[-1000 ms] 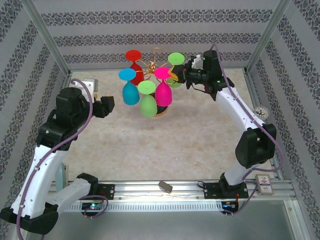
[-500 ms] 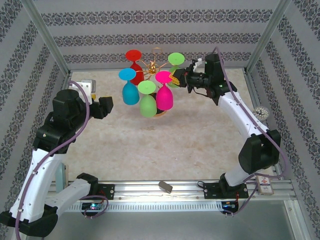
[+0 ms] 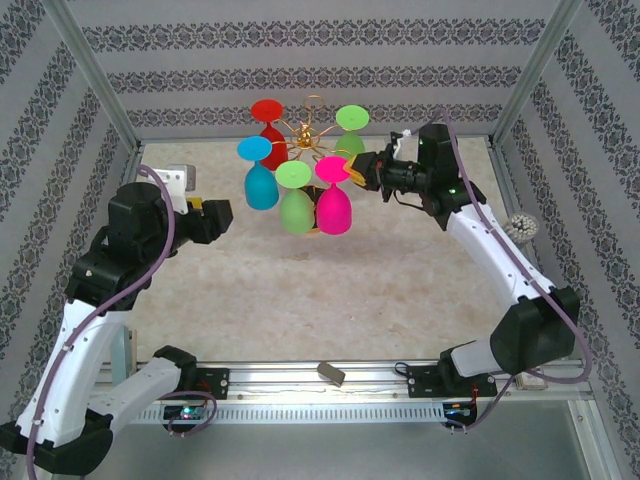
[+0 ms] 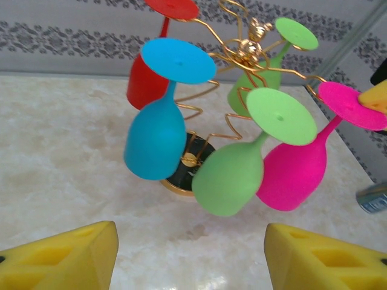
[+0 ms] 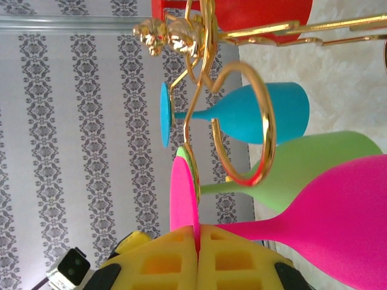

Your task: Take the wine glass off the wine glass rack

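— Where is the pink wine glass (image 3: 333, 205)?
— It hangs upside down, just beside the gold wine glass rack (image 3: 303, 133). The right gripper (image 5: 198, 241) pinches its foot tight.
— And the left gripper (image 4: 190, 254)?
— Its fingers (image 4: 66, 257) are spread apart, holding nothing, facing the rack.

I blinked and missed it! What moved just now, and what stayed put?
The right gripper, shut on the pink glass's foot, pulled the pink glass away from the middle of the rack, toward the table's near edge. The other four glasses stayed hanging, and the left gripper, open, barely moved.
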You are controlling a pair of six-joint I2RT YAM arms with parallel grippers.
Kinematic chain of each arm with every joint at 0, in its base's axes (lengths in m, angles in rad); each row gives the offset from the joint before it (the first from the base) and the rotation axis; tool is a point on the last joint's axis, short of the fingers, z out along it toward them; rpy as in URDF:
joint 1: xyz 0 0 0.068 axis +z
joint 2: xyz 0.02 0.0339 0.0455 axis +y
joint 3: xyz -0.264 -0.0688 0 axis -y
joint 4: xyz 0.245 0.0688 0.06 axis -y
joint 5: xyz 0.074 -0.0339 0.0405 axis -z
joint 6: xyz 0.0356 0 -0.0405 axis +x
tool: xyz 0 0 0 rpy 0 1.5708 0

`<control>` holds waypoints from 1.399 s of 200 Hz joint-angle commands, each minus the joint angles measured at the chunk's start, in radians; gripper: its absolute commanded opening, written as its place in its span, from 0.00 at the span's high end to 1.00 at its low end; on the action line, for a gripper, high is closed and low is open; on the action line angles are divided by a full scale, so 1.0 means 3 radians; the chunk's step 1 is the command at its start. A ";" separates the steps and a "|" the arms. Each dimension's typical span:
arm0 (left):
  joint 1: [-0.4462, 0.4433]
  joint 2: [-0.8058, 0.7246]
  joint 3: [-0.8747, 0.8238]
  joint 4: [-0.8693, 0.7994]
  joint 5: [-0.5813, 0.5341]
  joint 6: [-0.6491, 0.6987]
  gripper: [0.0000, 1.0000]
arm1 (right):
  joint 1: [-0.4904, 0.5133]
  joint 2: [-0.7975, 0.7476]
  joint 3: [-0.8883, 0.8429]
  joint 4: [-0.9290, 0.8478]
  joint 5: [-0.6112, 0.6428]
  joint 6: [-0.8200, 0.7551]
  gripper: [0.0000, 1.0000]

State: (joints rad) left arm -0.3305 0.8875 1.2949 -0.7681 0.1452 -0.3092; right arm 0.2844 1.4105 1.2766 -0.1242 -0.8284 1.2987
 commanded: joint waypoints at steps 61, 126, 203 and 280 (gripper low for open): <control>-0.1083 -0.0011 -0.0167 -0.0486 -0.0548 -0.0487 0.37 | 0.0062 -0.0717 -0.0602 -0.0056 -0.0097 -0.0286 1.00; -0.1665 -0.0118 -0.0477 -0.0362 -0.0642 -0.0998 0.39 | 0.0261 -0.1107 -0.1046 -0.0241 -0.0094 -0.0661 1.00; -0.1736 -0.0356 -0.0691 -0.0419 -0.0461 -0.1308 0.37 | 0.1094 -0.1163 -0.1193 -0.0389 0.0559 -0.1396 1.00; -0.1739 -0.0537 -0.0939 -0.0389 -0.0242 -0.1653 0.34 | 0.1765 -0.1077 -0.1366 -0.0342 0.1289 -0.2159 1.00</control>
State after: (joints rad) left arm -0.8387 0.7486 1.0298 -0.8692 0.0406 -0.7391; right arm 0.7658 1.1076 0.9070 -0.2489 -0.5640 0.7750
